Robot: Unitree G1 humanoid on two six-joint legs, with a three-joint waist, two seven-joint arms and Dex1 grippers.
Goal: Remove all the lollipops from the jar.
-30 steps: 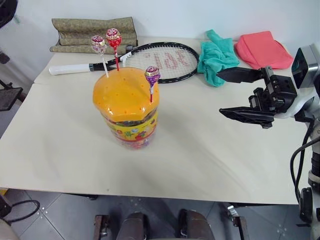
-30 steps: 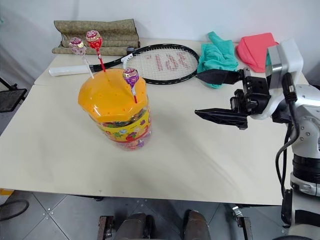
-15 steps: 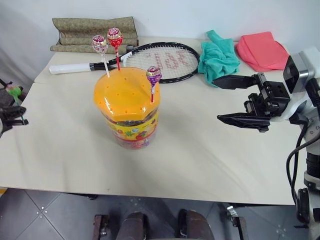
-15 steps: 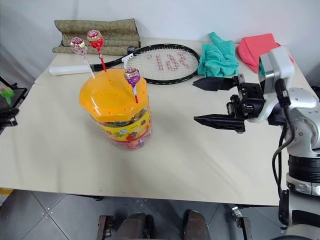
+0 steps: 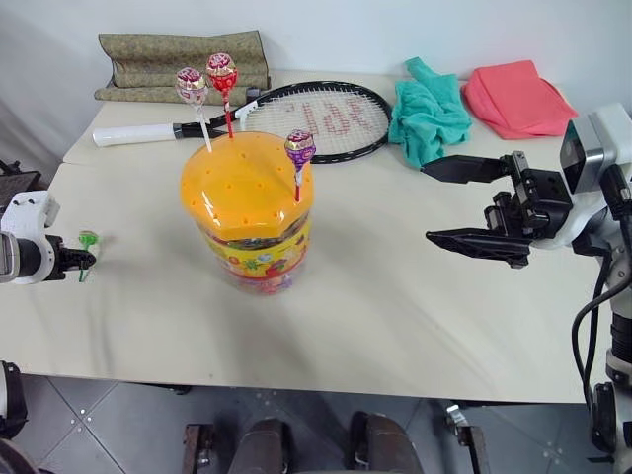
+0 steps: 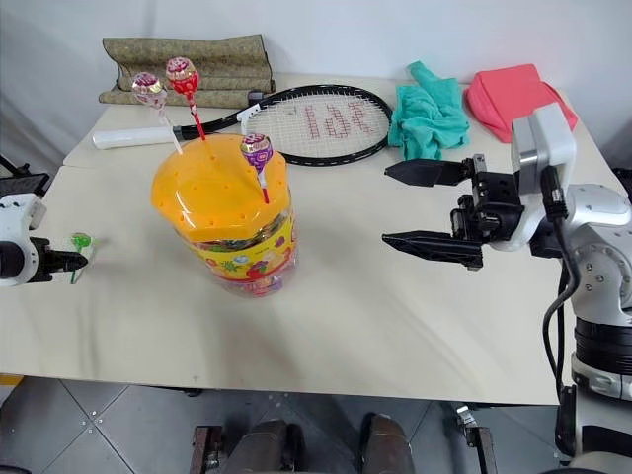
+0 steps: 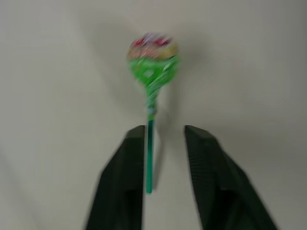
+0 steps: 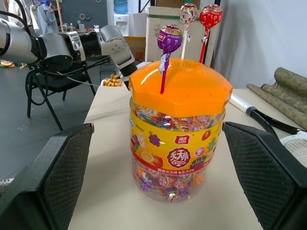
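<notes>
The jar stands left of centre on the counter, with three lollipops left in its orange lid: pink-white, red and purple. The green lollipop is out, at the far left, its stick between the left gripper's parted fingers. The right gripper waits wide apart at right

A: What colours are on the jar?
B: Orange lid, yellow label with red and purple print. Purple lollipop, red lollipop and pink-white lollipop stand in it.
A: And at the left gripper?
B: Between its black fingers, a green lollipop on a green stick, over a cream table.
</notes>
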